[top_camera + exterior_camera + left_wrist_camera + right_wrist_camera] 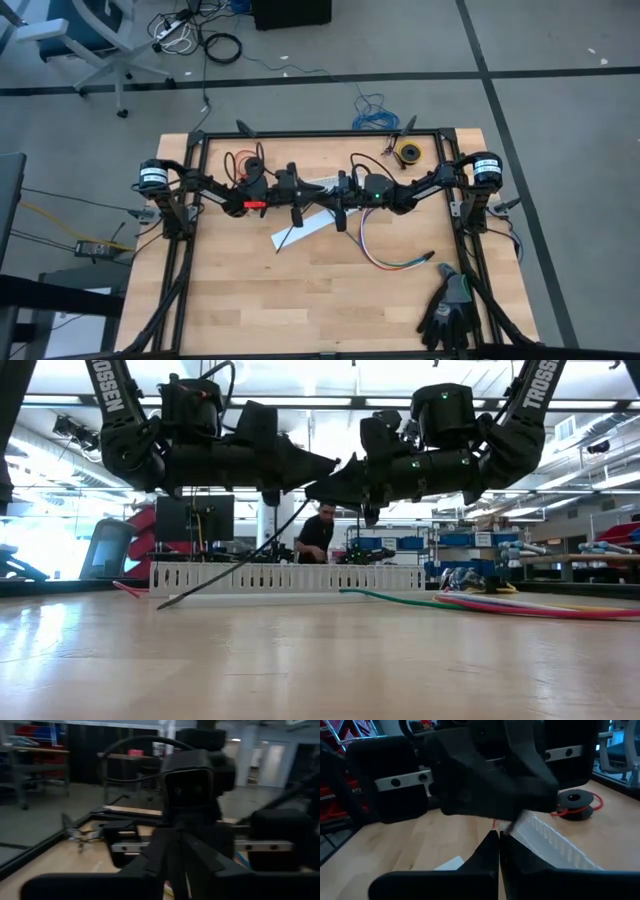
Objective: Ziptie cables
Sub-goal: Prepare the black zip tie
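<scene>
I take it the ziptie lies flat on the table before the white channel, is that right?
Not quite: the ziptie slants up from the table, its top end raised in the air, before the white channel. The low view shows it.

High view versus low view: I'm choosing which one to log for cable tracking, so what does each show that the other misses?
Only the high view shows the black gloves at the table's near right corner, the red wire spool at the back left, and the cables' full curve.

Only the low view shows the room behind, with a person there, and the ziptie slanting from the raised arms down to the tabletop.

Both show the left tool and right tool meeting above the white slotted channel, and the cables right of it.
</scene>
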Motion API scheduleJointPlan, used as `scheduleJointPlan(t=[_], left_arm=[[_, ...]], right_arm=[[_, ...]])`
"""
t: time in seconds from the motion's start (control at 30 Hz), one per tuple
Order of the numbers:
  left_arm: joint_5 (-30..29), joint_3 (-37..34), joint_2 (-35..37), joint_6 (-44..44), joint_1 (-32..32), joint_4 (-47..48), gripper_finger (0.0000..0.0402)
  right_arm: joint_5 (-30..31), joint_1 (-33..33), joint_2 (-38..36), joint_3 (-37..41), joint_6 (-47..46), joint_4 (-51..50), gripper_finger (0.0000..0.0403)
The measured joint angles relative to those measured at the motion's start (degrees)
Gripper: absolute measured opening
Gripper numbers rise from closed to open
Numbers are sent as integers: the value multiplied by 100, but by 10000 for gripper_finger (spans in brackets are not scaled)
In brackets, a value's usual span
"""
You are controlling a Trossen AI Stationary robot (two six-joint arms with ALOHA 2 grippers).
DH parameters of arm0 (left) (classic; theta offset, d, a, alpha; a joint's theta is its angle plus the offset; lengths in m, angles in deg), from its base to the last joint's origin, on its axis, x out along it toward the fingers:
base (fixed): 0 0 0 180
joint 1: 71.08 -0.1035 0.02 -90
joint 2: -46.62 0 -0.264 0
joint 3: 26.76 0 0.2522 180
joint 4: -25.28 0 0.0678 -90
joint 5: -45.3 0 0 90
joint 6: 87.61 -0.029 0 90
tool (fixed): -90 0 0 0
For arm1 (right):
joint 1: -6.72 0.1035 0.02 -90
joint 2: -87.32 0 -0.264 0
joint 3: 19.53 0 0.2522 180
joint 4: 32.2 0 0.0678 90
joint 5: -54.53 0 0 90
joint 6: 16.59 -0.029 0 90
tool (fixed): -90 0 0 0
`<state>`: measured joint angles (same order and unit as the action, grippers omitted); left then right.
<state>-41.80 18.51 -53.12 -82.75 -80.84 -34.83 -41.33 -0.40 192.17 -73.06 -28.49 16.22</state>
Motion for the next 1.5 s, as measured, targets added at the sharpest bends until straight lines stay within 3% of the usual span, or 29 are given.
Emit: scheduleJointPlan(t=[0.2,0.37,0.47,0.7,0.9,1.27,1.5], left_arm=[[47,0,7,-48,-4,27,135],[-1,-209,311,-327,-4,-5,146],[-249,-474,603,-360,-4,22,146],[-1160,-644,754,-751,307,887,145],[-2281,-465,745,-1029,567,1495,141],[-4005,131,745,-1358,808,2728,140],[-4789,386,745,-1689,918,2924,140]], right_arm=[[5,-2,0,0,-1,-38,0],[88,-8,-15,92,-18,-69,0],[455,-21,-97,234,-101,-73,0],[1120,-26,-186,208,-111,-62,0],[1670,-26,-188,19,-134,-69,0],[1702,-10,-190,-498,-315,-348,0],[1702,-6,-190,-765,-326,-697,0]])
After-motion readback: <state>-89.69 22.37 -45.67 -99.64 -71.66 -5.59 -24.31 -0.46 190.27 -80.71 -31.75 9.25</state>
